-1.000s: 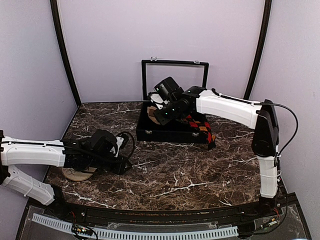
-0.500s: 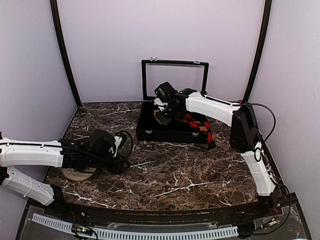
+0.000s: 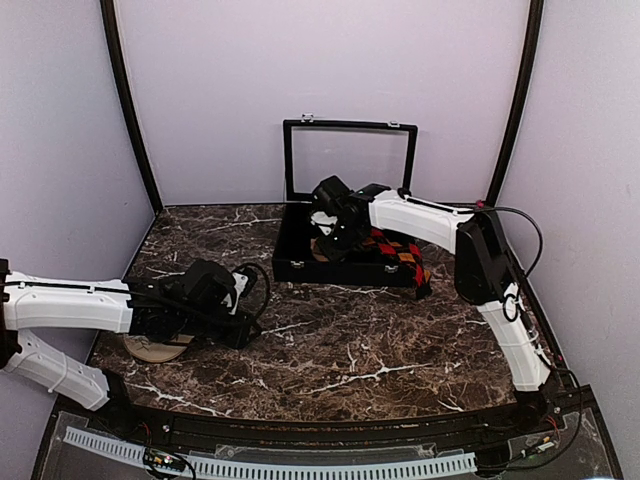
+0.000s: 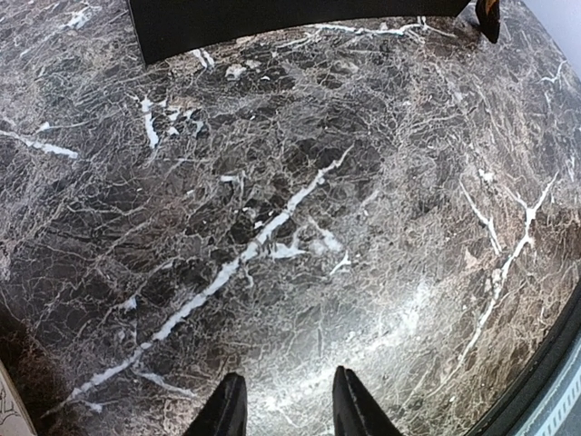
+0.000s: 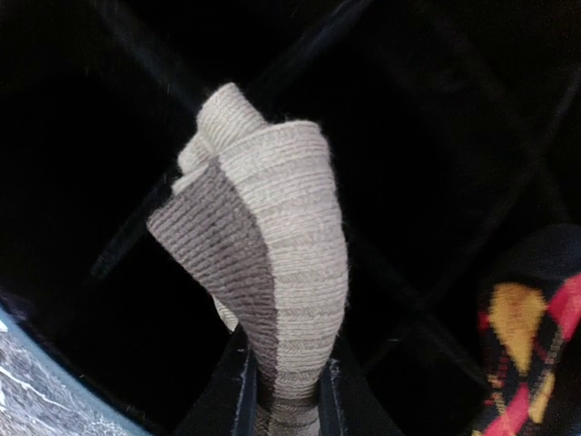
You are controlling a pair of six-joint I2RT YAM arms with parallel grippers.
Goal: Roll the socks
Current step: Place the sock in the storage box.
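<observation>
Right gripper point(image 5: 281, 386): was clenched on tan sock point(image 5: 272, 236), over black case point(image 3: 340, 268), possibly in a compartment.
Argyle sock point(image 5: 531, 336): lay beside.
Left gripper point(image 4: 289, 409): released, empty, above desk point(image 4: 272, 182).

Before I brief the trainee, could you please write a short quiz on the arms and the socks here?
1. True or false: the right gripper is shut on the tan sock.
2. Where does the argyle sock lie? A) on the bare marble B) in the black case C) draped on the raised lid
3. What does the left gripper hold?
Key: 1 true; 2 B; 3 nothing, its jaws stand open.
</observation>
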